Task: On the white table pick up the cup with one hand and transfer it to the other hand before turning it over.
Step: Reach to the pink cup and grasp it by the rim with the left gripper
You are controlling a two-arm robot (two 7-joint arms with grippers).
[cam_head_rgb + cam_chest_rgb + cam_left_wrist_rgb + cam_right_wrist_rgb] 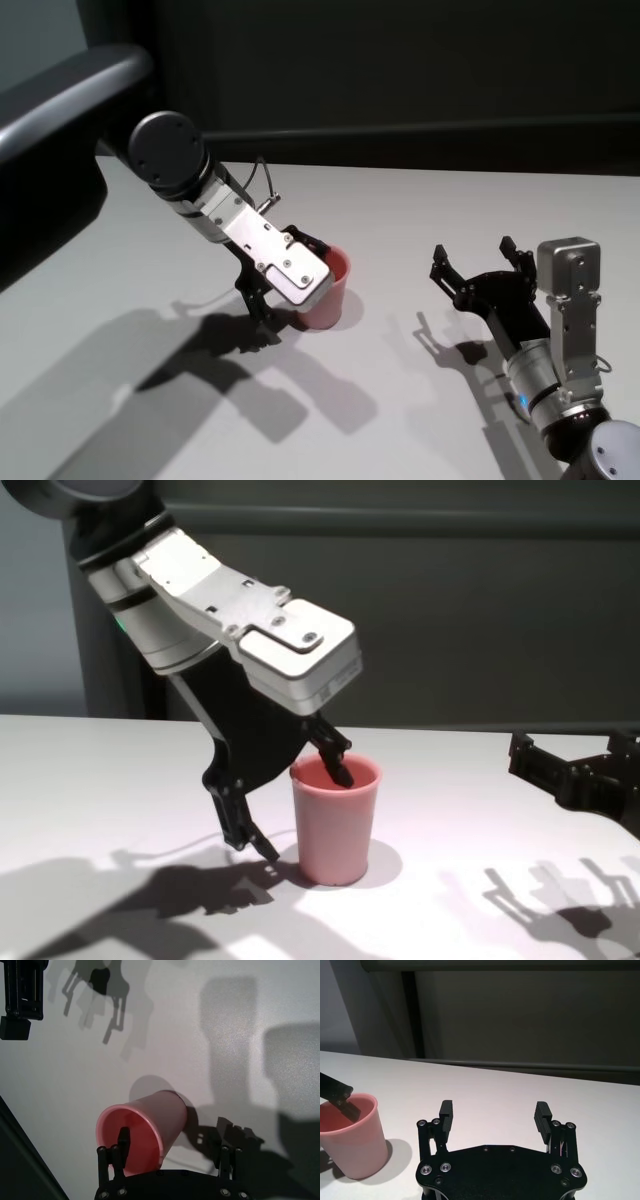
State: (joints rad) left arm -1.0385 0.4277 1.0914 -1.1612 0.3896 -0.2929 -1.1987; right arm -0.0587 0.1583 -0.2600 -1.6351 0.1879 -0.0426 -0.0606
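The left gripper (pixel 297 815) is at the cup with its jaws spread wide. One finger (pixel 338 763) reaches down inside the mouth of the cup and the other finger (pixel 240 832) stands outside the wall, on the robot's left side of the cup, with its tip close to the table. So the near wall of the cup lies between the two fingers, but they are not pressed on it; nothing is pinched yet.

The white table (pixel 420 200) carries everything here. The pink cup (pixel 329 292) stands upright on it, base down and rim up, so its long axis is vertical, while the left arm comes down on it at a slant from the robot's left. The left wrist view confirms this relation: one finger (pixel 122 1144) is over the open mouth of the cup (pixel 145 1132) and the other is outside, over bare table.

The right gripper (pixel 480 265) waits well apart to the robot's right, low over the table, also spread wide and holding nothing. From its wrist camera the cup (pixel 351 1141) is seen off to one side.

In my judgement the coming move depends on this straddle: the left gripper is clearly the nearer one and needs only to close on the wall.
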